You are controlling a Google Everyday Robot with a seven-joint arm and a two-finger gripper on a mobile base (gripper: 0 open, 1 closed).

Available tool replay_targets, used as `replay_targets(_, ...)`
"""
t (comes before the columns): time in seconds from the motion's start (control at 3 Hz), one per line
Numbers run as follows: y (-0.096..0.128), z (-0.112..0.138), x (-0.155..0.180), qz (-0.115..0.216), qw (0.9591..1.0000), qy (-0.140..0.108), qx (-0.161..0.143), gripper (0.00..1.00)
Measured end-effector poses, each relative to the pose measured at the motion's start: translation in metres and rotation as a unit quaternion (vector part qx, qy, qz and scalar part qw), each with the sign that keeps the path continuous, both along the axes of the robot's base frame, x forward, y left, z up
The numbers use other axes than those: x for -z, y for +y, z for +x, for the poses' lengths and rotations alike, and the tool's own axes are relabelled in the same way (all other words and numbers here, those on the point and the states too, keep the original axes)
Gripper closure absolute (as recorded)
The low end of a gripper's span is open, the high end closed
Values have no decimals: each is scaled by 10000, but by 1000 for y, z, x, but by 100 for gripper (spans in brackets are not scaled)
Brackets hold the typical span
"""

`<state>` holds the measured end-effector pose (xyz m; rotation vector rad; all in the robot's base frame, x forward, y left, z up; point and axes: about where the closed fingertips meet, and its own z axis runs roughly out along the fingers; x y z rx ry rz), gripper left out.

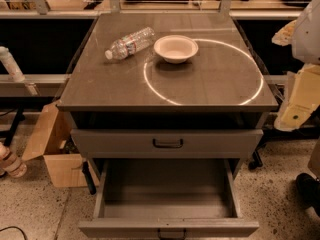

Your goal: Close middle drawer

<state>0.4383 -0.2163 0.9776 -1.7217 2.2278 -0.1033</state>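
The middle drawer (pixel 168 194) is pulled far out toward me. It is a grey metal drawer with a deep, bare tray, and its low front panel (pixel 168 227) with a small dark handle (pixel 171 233) sits at the bottom edge of the view. Above it, the taller-fronted top drawer (pixel 168 143) stands slightly out, with a dark handle. My arm and gripper (pixel 299 104) show as white and cream parts at the right edge. They are higher than the cabinet top, to the right of it, and well apart from the middle drawer.
On the cabinet top (pixel 210 79) lie a clear plastic bottle (pixel 130 43) on its side and a white bowl (pixel 175 48). An open cardboard box (pixel 52 149) stands on the floor at the left of the cabinet. Shelving runs along the back.
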Motion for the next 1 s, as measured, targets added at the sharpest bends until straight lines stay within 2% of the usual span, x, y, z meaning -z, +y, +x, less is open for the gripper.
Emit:
replay_targets(0.33,0,0,0,0,10000,0,0,0)
replay_targets(1.0,0,0,0,0,10000,-1,0,50)
